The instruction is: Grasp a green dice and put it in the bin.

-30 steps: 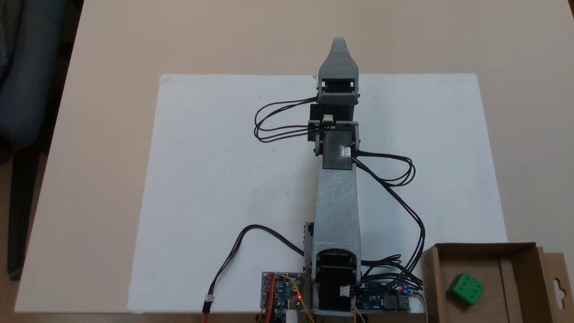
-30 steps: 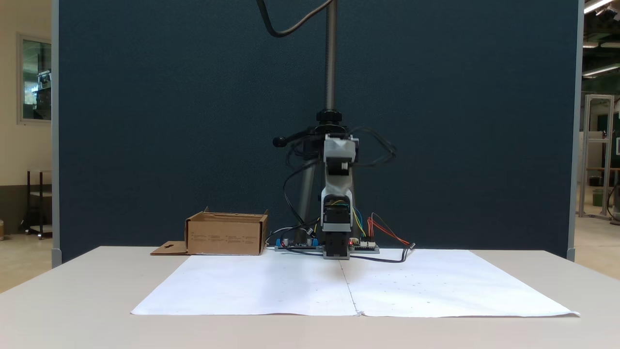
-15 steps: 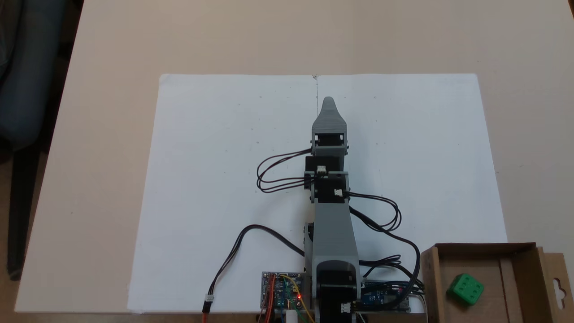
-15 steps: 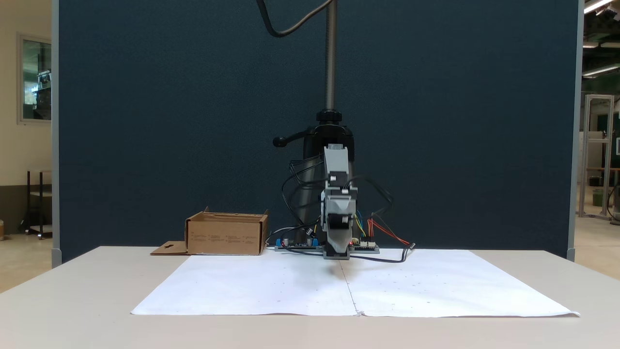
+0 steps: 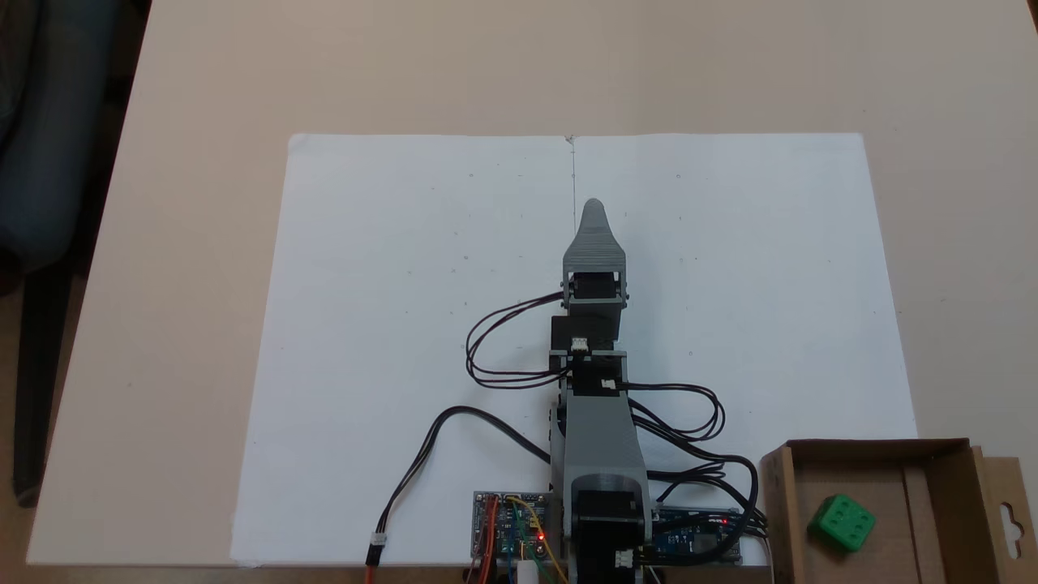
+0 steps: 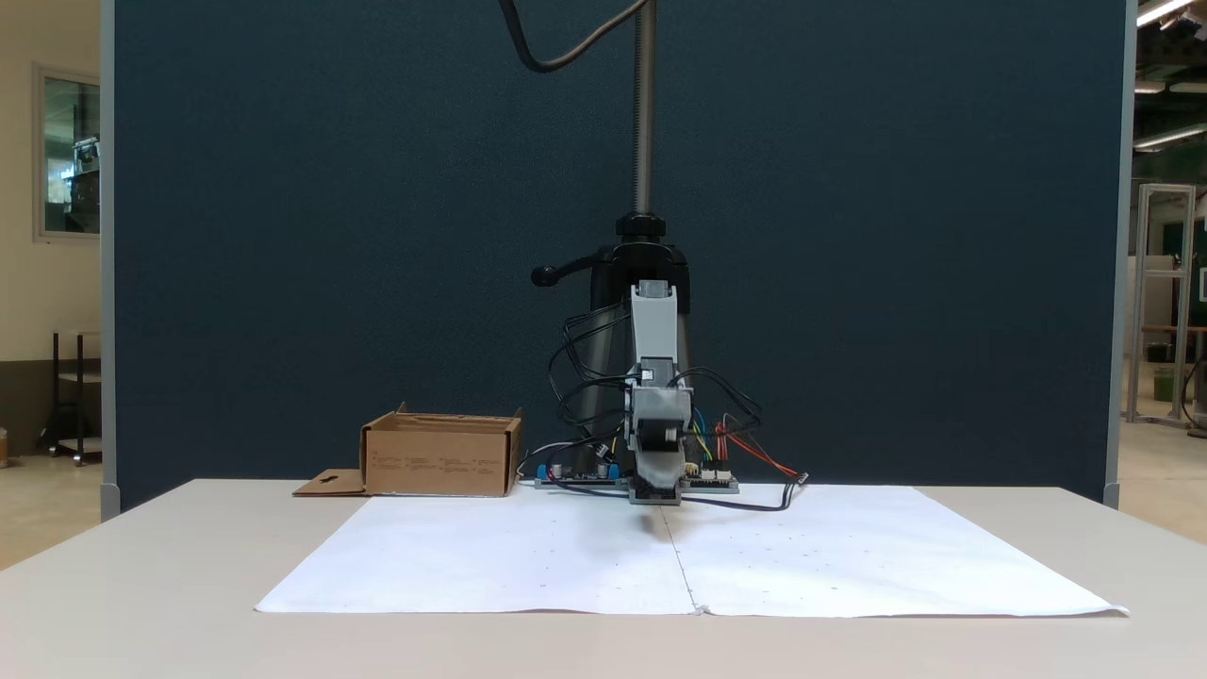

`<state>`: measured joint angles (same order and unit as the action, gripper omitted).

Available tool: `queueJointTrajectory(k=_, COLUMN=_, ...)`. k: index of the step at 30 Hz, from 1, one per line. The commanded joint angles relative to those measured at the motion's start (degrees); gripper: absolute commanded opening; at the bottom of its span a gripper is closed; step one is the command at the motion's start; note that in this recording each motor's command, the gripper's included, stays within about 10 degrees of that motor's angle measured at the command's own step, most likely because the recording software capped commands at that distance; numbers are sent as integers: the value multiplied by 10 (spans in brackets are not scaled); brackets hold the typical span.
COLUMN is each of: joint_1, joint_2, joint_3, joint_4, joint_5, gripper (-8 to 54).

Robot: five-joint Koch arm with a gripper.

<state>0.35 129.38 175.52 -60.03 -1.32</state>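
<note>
on your left in a fixed view, the table (image 5: pixel 203 97) is bare beige, then the white paper (image 5: pixel 389 268) starts, creased down its middle. mid-frame you see the arm (image 5: pixel 598 430) folded low along that crease, its gripper (image 5: pixel 594 212) pointing away from the base just above the paper; only one grey tip shows, so you cannot tell how wide it stands, and nothing shows in its hold. black cables (image 5: pixel 503 341) loop beside it, and boards (image 5: pixel 511 531) with a red light sit at the base. at the far right, the dice (image 5: pixel 842 523) lies inside the bin (image 5: pixel 945 495), well apart from the gripper. from the front, the bin (image 6: pixel 441 457) carries small print too blurred for you to read.
</note>
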Motion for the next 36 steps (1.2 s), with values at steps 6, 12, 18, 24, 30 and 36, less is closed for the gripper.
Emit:
queueJointTrajectory(k=6, joint_1=13, joint_2=62, joint_3=39, joint_4=-178, joint_5=7, gripper=447)
queueJointTrajectory(k=12, joint_1=12, joint_2=62, joint_3=39, joint_4=-277, joint_5=7, gripper=447)
queueJointTrajectory(k=18, joint_1=13, joint_2=63, joint_3=39, joint_4=-367, joint_5=7, gripper=447)
queueJointTrajectory(k=24, joint_1=13, joint_2=63, joint_3=39, joint_4=-367, joint_5=7, gripper=447)
queueJointTrajectory(k=30, joint_1=16, joint_2=63, joint_3=39, joint_4=-367, joint_5=7, gripper=448)
queueJointTrajectory(k=36, joint_1=25, joint_2=63, joint_3=39, joint_4=-367, joint_5=7, gripper=448)
